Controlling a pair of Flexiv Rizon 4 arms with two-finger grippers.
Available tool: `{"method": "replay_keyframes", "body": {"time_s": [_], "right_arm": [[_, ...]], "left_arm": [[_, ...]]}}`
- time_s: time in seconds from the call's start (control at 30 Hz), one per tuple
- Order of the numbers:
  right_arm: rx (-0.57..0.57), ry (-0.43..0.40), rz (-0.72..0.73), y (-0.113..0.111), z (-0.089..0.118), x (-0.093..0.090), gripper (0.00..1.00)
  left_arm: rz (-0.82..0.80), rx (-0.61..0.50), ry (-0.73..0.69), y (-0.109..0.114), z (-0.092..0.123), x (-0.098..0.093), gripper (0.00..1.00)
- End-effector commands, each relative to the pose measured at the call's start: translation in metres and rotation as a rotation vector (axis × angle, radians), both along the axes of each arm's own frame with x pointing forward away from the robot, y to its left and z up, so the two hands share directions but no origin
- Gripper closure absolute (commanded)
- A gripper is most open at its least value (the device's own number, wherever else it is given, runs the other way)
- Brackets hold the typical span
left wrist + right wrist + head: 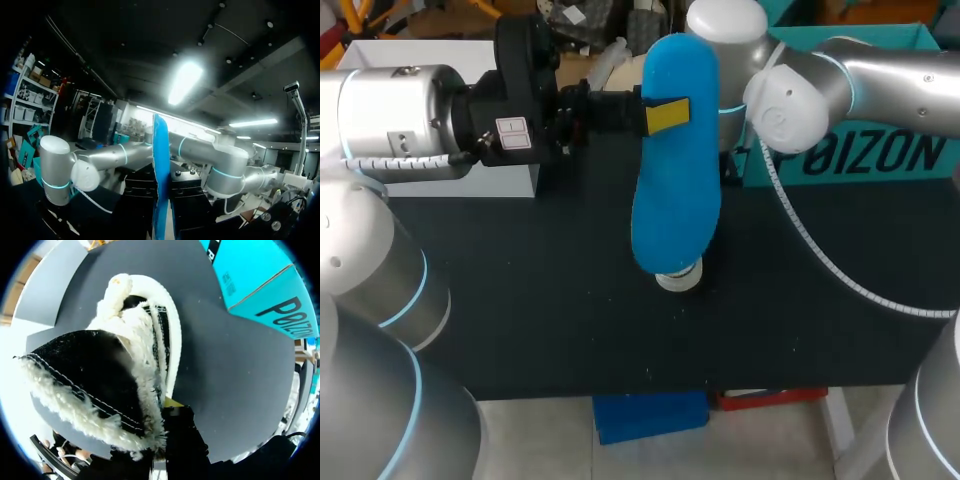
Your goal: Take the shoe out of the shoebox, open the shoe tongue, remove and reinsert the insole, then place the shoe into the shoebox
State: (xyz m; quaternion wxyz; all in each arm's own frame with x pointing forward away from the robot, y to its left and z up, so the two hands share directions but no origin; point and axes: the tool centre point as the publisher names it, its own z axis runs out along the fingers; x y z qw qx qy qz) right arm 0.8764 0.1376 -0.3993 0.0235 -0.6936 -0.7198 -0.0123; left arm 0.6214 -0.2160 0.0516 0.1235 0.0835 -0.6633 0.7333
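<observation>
L claw: pinched on the insole, one yellow tip pressed flat on its face near the upper end; my L arm came in from the left side in head view.
Insole: blue, held upright in the air over the table, hanging lengthwise. Seen edge-on from my L wrist, a thin blue strip betw. my dark claw blocks.
Shoe: out of the shoebox, standing on the table. Black upper w/ cream fleece lining, white sole rim, heel pointing away from my R claw. In head view the insole hid nearly all of it; only a bit of white sole showed under the insole's lower end.
R claw: right at the fleecy collar, shoe's opening just ahead. It was shut, not spread, though fleece hid much of it.
Shoebox: teal, at the table's far right edge, beside the shoe but apart from it.
White box: far left of table, behind my L arm.
</observation>
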Motion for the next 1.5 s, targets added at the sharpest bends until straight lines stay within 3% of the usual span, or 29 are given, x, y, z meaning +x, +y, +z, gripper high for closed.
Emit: {"method": "replay_keyframes", "body": {"time_s": [0.03, 0.1, 0.13, 0.17, 0.23, 0.47, 0.7, 1.13, 1.17, 1.3, 1.5], "right_arm": [[-0.007, 0.012, -0.001, 0.005, -0.010, 0.004, 1.00], [-0.024, 0.018, -0.013, 0.004, -0.010, 0.003, 1.00], [-0.026, 0.017, -0.019, 0.002, -0.009, 0.001, 0.22], [-0.028, 0.006, -0.021, 0.001, -0.005, 0.000, 0.00], [-0.015, -0.022, -0.015, 0.000, 0.006, -0.002, 0.00], [0.272, -0.169, 0.000, -0.002, 0.062, -0.014, 0.00], [0.466, -0.202, 0.116, 0.004, 0.095, -0.019, 0.00], [0.466, -0.202, 0.116, 0.004, 0.095, -0.019, 0.00], [0.471, -0.182, 0.100, -0.005, 0.094, -0.022, 0.00], [0.555, -0.143, 0.031, -0.023, 0.098, -0.028, 0.00], [0.778, -0.113, -0.038, -0.027, 0.116, -0.027, 0.00]], "left_arm": [[0.004, 0.003, 0.001, -0.001, 0.000, -0.001, 1.00], [0.004, 0.003, 0.001, -0.001, 0.000, -0.001, 1.00], [0.004, 0.003, 0.001, -0.001, 0.000, -0.001, 1.00], [0.004, 0.003, 0.001, -0.001, 0.000, -0.001, 1.00], [0.004, 0.003, 0.001, -0.001, 0.000, -0.001, 1.00], [0.004, 0.003, 0.001, -0.001, 0.000, -0.001, 1.00], [0.004, 0.003, 0.001, -0.001, 0.000, -0.001, 1.00], [0.004, 0.003, 0.001, -0.001, 0.000, -0.001, 1.00], [0.004, 0.003, 0.001, -0.001, 0.000, -0.001, 1.00], [0.004, 0.003, 0.001, -0.001, 0.000, -0.001, 1.00], [0.004, 0.003, 0.001, -0.001, 0.000, -0.001, 1.00]]}}
